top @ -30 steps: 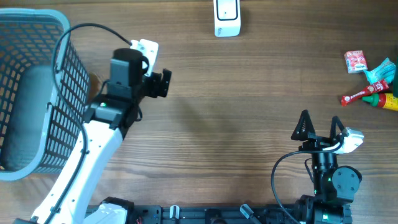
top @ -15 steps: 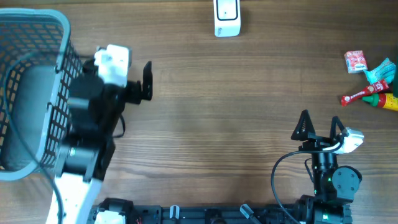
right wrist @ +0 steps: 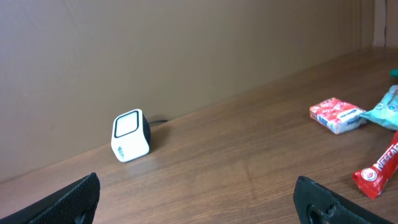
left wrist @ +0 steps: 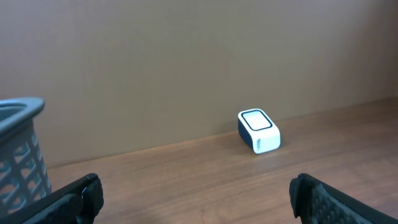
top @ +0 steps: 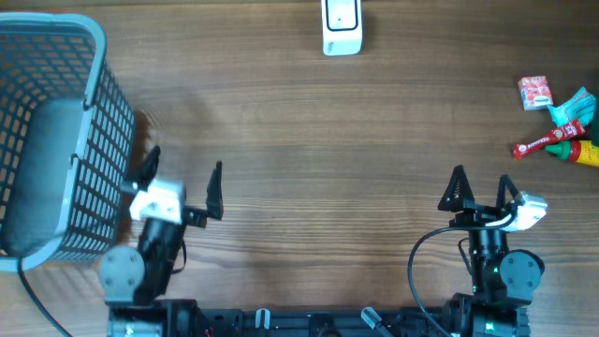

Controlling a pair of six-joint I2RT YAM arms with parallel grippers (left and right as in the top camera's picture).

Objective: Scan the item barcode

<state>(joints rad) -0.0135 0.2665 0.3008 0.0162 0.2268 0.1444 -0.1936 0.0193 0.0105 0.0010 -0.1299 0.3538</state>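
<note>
My left arm (top: 150,253) has pulled right back in the last second. It was stretched out beside the basket (top: 94,56), and now it sits folded at the near edge of the desk (top: 328,140), with the left fingers (top: 216,183) spread wide and nothing between them. The right fingers (top: 457,190) are spread and empty too, and they have not budged. I read that as one cycle closed and the next not yet begun (whether anything landed in the basket I cannot tell; the mesh hides it). What is left to scan lies in a cluster at the far right of the desk: a pink packet (top: 535,92), a teal packet (top: 573,108), a red stick (top: 535,144) and a small bottle (top: 576,153). All are well apart from the scanner (top: 342,28) at the middle of the far edge. They lie on the right arm's side, so I would expect that arm to fetch the next one. Only the overhead view gives me the whole layout, the bottle included. The left wrist view shows just the scanner (left wrist: 259,130) and the basket rim (left wrist: 22,109), no items at all. The right wrist view shows the scanner's window (right wrist: 130,135) turned towards it, and white lettering on the red stick (right wrist: 380,168); the bottle falls outside it.
</note>
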